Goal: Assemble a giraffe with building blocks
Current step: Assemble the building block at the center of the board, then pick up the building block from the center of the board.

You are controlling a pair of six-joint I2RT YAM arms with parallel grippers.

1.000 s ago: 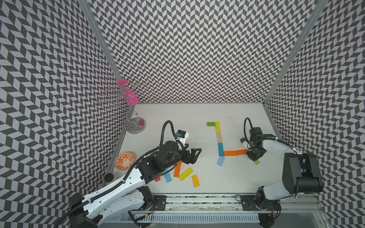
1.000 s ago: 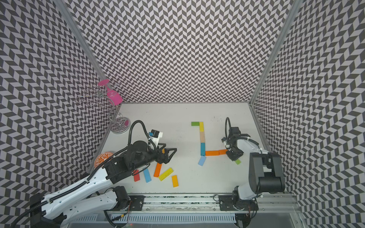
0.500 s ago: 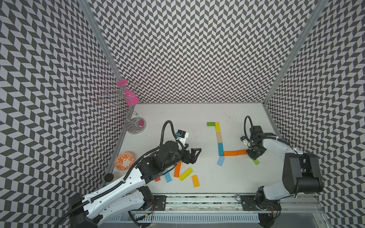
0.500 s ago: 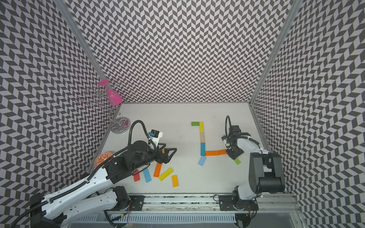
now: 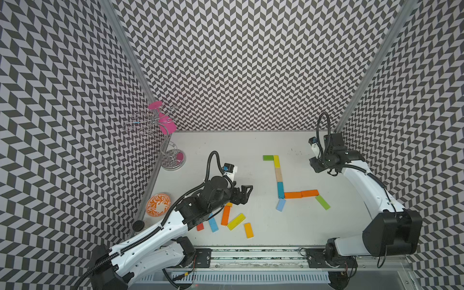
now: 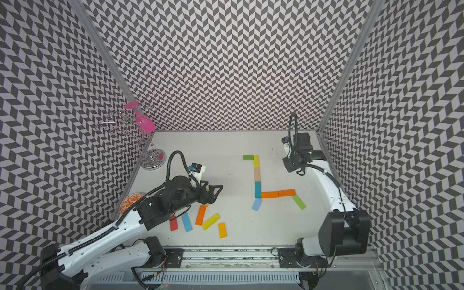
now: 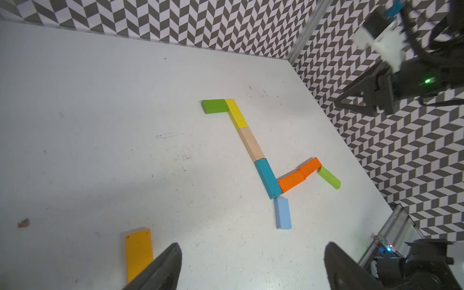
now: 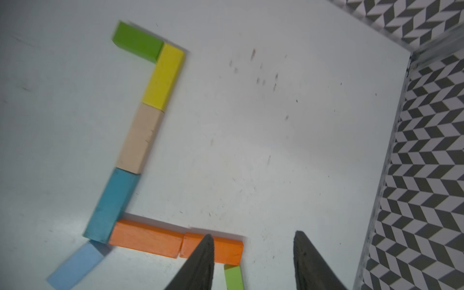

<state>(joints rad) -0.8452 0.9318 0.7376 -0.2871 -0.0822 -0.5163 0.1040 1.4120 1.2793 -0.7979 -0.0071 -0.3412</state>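
Note:
Building blocks lie flat in a figure at mid-right: a green block (image 5: 268, 157), yellow (image 5: 276, 161), tan (image 5: 278, 174) and teal (image 5: 280, 190) in a line, then two orange blocks (image 5: 301, 194) to the right. A light blue block (image 5: 281, 205) and a light green block (image 5: 323, 202) slant off below. Several loose blocks (image 5: 236, 221) lie at front left. My left gripper (image 5: 244, 194) hovers open just behind them, nothing between its fingers (image 7: 173, 253). My right gripper (image 5: 315, 165) hangs open and empty behind the orange blocks (image 8: 213, 247).
An orange-patterned bowl (image 5: 158, 204) sits at the table's left edge, with a small black round thing (image 5: 137, 225) in front of it. A wire stand with pink pieces (image 5: 172, 160) is at the back left. Patterned walls enclose three sides.
My right gripper has opened and pulled back and up from the end of the orange blocks and the light green block. The left arm has stayed put.

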